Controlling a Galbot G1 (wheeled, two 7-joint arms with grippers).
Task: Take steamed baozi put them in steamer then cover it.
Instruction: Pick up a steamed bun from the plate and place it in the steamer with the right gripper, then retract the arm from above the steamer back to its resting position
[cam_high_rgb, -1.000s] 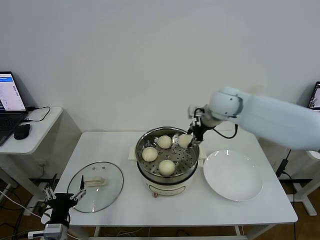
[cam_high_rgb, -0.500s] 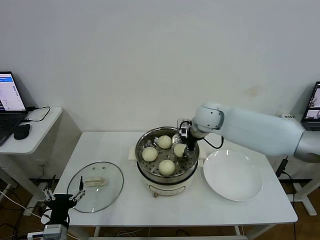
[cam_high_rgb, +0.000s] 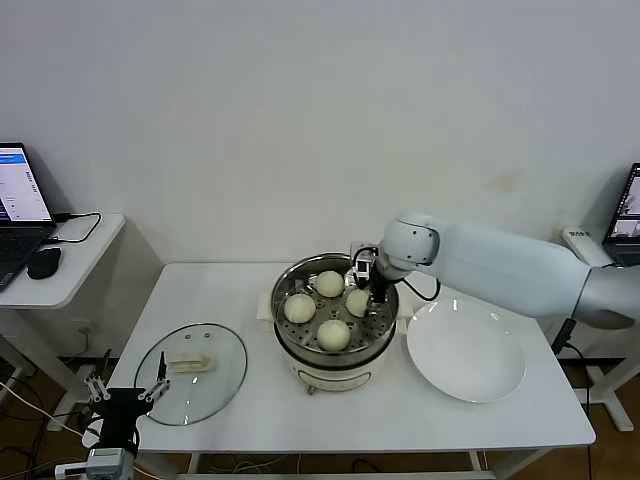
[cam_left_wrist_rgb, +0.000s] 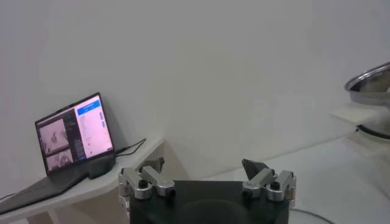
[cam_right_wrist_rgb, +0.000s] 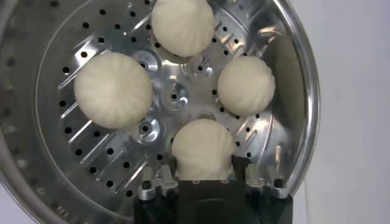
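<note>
change: the fourth baozi (cam_right_wrist_rgb: 203, 148) is being lowered onto the steamer (cam_high_rgb: 335, 345) tray, lower than before.
right gripper (cam_high_rgb: 366, 292): being opened around it.
left gripper (cam_left_wrist_rgb: 203, 175): being held released, parked.
meaning: the cover (cam_high_rgb: 191, 372) is being left for next.

The right gripper (cam_right_wrist_rgb: 204, 182) hides the near edge of the fourth baozi (cam_right_wrist_rgb: 202, 148) in the steamer (cam_right_wrist_rgb: 292, 91); finger contact cannot be determined. The steamer rim is cut off by the frame edges.

Cream-white baozi (cam_right_wrist_rgb: 113, 89), shiny perforated steel steamer (cam_right_wrist_rgb: 73, 152), clear glass cover (cam_high_rgb: 190, 372), white plate (cam_high_rgb: 466, 351)
</note>
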